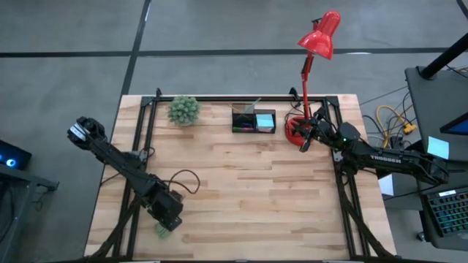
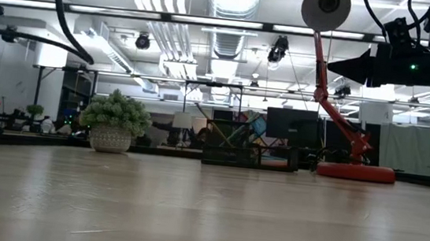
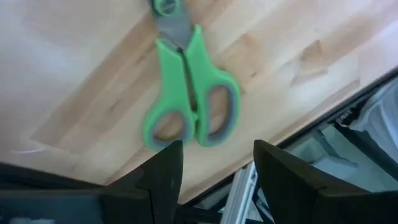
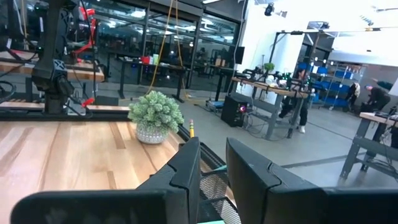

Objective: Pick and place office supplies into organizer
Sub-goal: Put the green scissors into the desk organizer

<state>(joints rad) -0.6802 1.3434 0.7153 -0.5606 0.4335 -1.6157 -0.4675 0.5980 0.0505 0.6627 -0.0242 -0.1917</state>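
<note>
One pair of scissors lies at the table's lower-left edge under the partly open, empty left gripper, where a clumsy closing could nudge it off, I judge.

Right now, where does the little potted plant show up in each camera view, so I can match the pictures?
High view: potted plant at the table's far edge, left of the organizer.
Low view: plant left of centre, at the far edge, organizer to its right.
Left wrist view: not in it; only the scissors.
Right wrist view: plant mid-picture, beyond the right gripper.
Shared landmark: the organizer, beside the red lamp.
</note>
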